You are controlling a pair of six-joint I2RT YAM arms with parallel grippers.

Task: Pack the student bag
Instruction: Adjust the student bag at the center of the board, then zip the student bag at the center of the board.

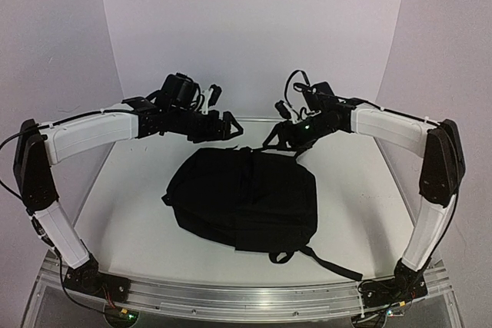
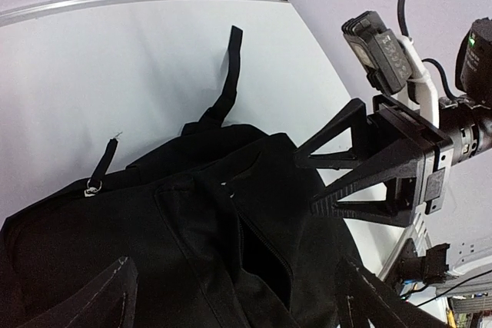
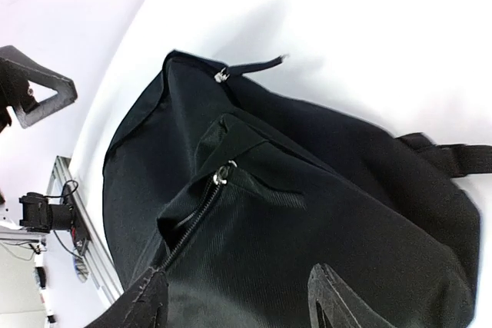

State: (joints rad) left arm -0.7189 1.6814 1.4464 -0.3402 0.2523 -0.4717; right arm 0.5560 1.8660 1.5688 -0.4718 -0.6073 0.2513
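**Bag (image 1: 246,197) flat on the table (image 1: 131,213); both grippers above its far end, holding nothing.**

The left gripper (image 1: 227,127) hangs over the bag's far left corner and the right gripper (image 1: 278,137) over its far right corner. On each, the jaws stand apart with only bag cloth beneath them, none of it pinched. The bag is soft black cloth, slumped and creased. Expect it to sag and fold when lifted; it looks light and nearly empty. The best hold is likely the zipper pull (image 3: 224,174) at the mouth of the front pocket, to work an opening, or a pinched fold of cloth beside it. The loose strap (image 1: 330,263) at the bag's near right corner may drag.
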